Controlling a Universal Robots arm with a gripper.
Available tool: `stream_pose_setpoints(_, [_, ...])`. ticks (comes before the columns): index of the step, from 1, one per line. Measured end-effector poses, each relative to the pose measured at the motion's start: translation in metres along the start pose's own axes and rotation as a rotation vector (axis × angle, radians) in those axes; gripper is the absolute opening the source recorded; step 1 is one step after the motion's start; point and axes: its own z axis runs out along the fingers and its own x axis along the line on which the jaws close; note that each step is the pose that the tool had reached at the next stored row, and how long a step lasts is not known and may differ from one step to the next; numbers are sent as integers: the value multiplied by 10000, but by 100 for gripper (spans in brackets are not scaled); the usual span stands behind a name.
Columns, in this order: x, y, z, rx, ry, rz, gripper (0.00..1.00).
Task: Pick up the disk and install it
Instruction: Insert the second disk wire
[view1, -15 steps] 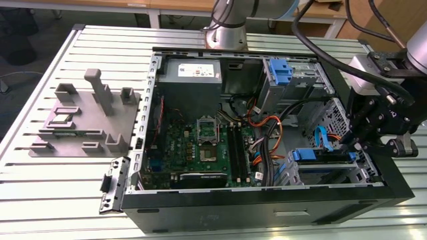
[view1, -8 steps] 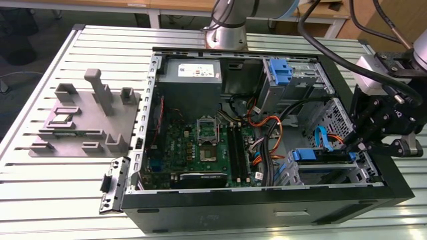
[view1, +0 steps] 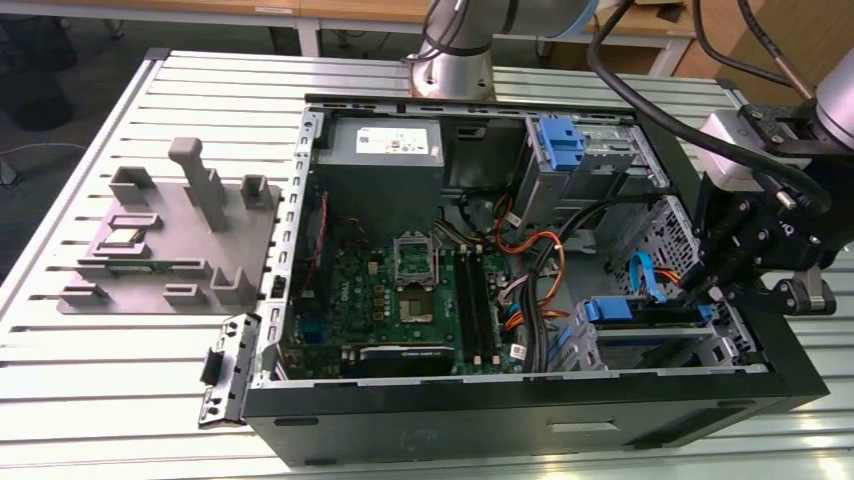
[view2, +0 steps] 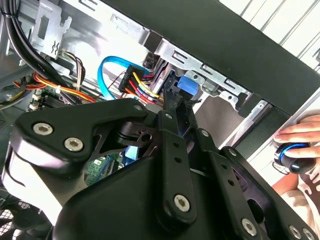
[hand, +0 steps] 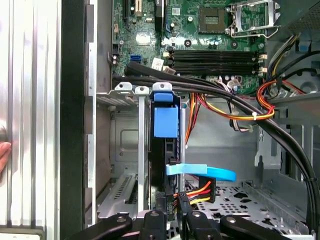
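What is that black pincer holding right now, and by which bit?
It cannot be told for sure. The pincer sits at the disk standing in the case's drive bay, close to its cable end, but the contact is hidden.

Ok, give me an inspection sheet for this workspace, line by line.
Surface: slatted metal table carrying an open computer case.
Job's things: the disk, in its blue carrier, stands on edge in the drive bay.
Clutter: grey fixture block beside the case.
Grippers: gripper at the drive bay, over the disk; finger state unclear.
Cables: blue data cable and coloured power wires plugged in near the disk.
Surroundings: a person's hand on a mouse.
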Motion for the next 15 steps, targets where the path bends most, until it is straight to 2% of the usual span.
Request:
stream_pose_setpoints(7, [0,0,0,0,0,2,24])
stream_pose_setpoints(8, [0,0,0,0,0,2,22])
stream_pose_setpoints(9, [0,0,0,0,0,2,16])
stream_pose_setpoints(15, [0,0,0,0,0,4,16])
